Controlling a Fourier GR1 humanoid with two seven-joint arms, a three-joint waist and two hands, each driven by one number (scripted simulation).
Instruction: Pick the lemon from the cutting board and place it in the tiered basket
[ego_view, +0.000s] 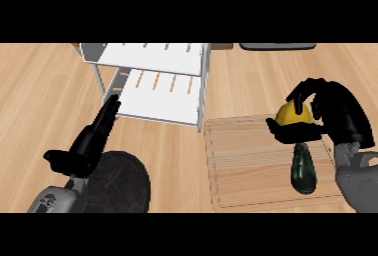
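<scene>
Head view: lemon (292, 114) was gripped by curled fingers (299, 95) of right hand (336, 117), above cutting board (244, 165) nr its far right corner. Left hand (92, 140) was kept straight-fingered, beside tiered basket (159, 82).

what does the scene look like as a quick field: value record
surface: wooden counter
basket: white tiered basket, far centre-left, holds nothing visible
board: wooden cutting board, right of centre
lemon: yellow lemon, over the board's far right corner, in the right robot hand
right robot hand: fingers curled round the lemon
left robot hand: open, fingers straight, pointing toward the basket
other on board: dark green vegetable, lying near the right edge
other on counter: dark round plate, under the left forearm
</scene>
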